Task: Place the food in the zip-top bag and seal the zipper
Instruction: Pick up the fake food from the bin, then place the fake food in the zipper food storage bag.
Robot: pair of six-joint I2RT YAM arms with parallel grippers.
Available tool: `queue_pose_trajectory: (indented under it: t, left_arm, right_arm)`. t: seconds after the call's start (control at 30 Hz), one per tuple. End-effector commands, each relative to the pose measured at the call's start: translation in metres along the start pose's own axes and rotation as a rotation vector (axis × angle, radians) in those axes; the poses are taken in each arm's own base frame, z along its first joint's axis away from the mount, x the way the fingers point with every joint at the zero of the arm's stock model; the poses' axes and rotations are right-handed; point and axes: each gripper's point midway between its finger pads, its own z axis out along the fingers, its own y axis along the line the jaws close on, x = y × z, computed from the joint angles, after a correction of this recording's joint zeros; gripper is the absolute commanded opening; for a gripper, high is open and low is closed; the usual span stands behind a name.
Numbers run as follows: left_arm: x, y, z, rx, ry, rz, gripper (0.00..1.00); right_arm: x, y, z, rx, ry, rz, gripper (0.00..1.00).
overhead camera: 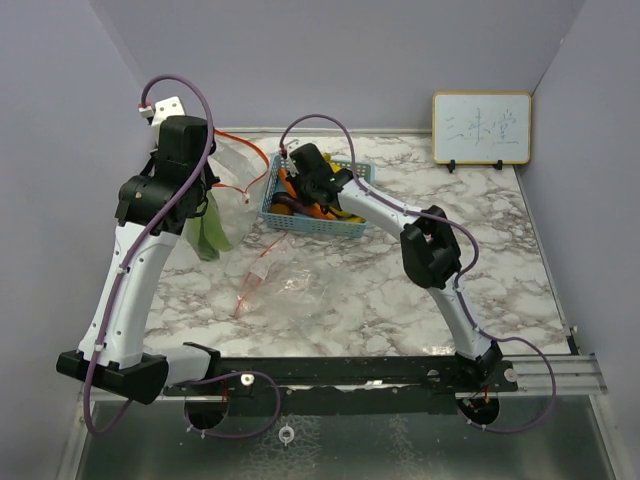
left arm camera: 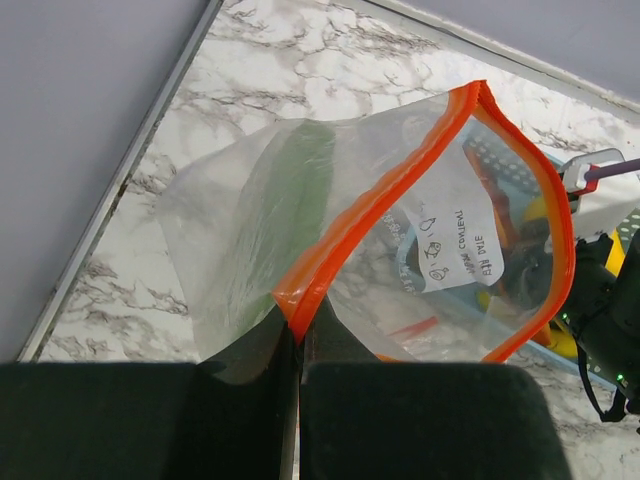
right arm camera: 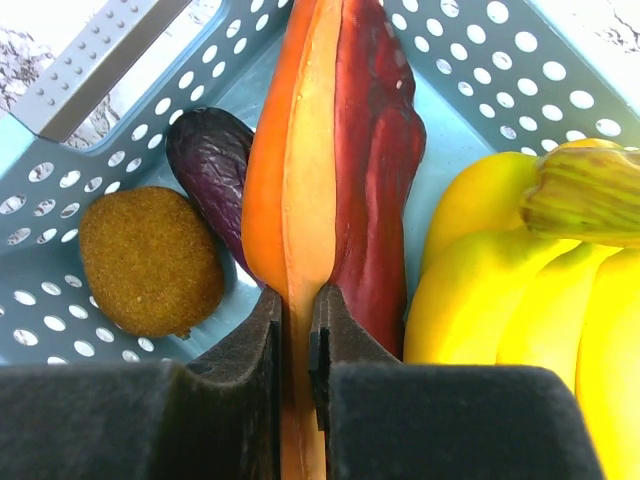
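The right gripper (right arm camera: 296, 312) is closed narrow on the orange carrot (right arm camera: 285, 150), its two fingers pinching it around the middle while part of the carrot runs straight ahead and part runs back between them. The grip sits near the middle, probably because the other pieces crowd the carrot's sides and leave no room for the fingers further along. Just right of the gripper lies a dark red piece (right arm camera: 375, 170), touching the carrot along its length, and beyond that the yellow bananas (right arm camera: 500, 290). To the gripper's left are the purple eggplant (right arm camera: 210, 160), tucked against the carrot, and the brown round fruit (right arm camera: 150, 260). All of them lie in the blue basket (right arm camera: 60, 170), so most of the food is not yet bagged.

The left gripper (left arm camera: 298, 335) is shut on the orange zipper rim (left arm camera: 400, 180) of the zip-top bag (left arm camera: 230, 230), pinching one spot of the rim. The bag hangs ahead of it above the worktop (overhead camera: 400, 290) with its mouth bowed open toward the basket, which looks meant to give the other arm a target. A long green leafy vegetable (left arm camera: 295, 180) shows inside the bag, ahead and left of the gripper.

The next step is likely lifting the carrot across into that opening. The soft mouth may sag or fold as the carrot enters.
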Motion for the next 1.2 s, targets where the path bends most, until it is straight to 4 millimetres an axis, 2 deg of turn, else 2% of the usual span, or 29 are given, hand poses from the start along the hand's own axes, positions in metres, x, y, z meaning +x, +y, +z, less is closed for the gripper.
queue_pose_trajectory:
  t: [0.0,0.13,0.27,0.4,0.5,0.6,0.7,0.83,1.0,1.17]
  left_arm:
    - [-0.009,-0.009,-0.001,0.040,-0.026,-0.029,0.00]
    - [-0.004,-0.013,0.000,0.063,-0.013,-0.041,0.00]
    - [-0.003,-0.016,0.001,0.079,-0.009,-0.050,0.00]
    - [0.000,-0.026,0.002,0.123,0.000,-0.072,0.00]
    - [0.006,-0.036,0.004,0.173,0.015,-0.097,0.00]
    - [0.013,-0.047,0.006,0.225,0.040,-0.115,0.00]
    - [0.014,-0.060,0.004,0.288,0.056,-0.136,0.00]
    - [0.013,-0.078,-0.002,0.379,0.075,-0.184,0.00]
    - [0.024,-0.096,-0.002,0.450,0.142,-0.235,0.00]
    - [0.031,-0.106,-0.004,0.495,0.179,-0.267,0.00]
  right_arm:
    - [-0.049,-0.015,-0.033,0.062,-0.111,0.041,0.02]
    - [-0.080,-0.023,-0.068,0.046,-0.205,0.096,0.02]
    - [-0.105,-0.042,-0.107,0.015,-0.290,0.214,0.02]
    - [-0.128,-0.064,-0.151,-0.073,-0.377,0.357,0.02]
    - [-0.146,-0.071,-0.189,-0.192,-0.482,0.447,0.02]
    - [-0.159,-0.057,-0.225,-0.429,-0.578,0.549,0.02]
    - [-0.169,-0.035,-0.262,-0.697,-0.692,0.683,0.02]
    - [-0.182,-0.012,-0.295,-0.941,-0.828,0.793,0.02]
    - [-0.212,0.002,-0.320,-0.906,-0.990,0.739,0.02]
    - [-0.224,-0.015,-0.341,-0.848,-1.094,0.803,0.02]
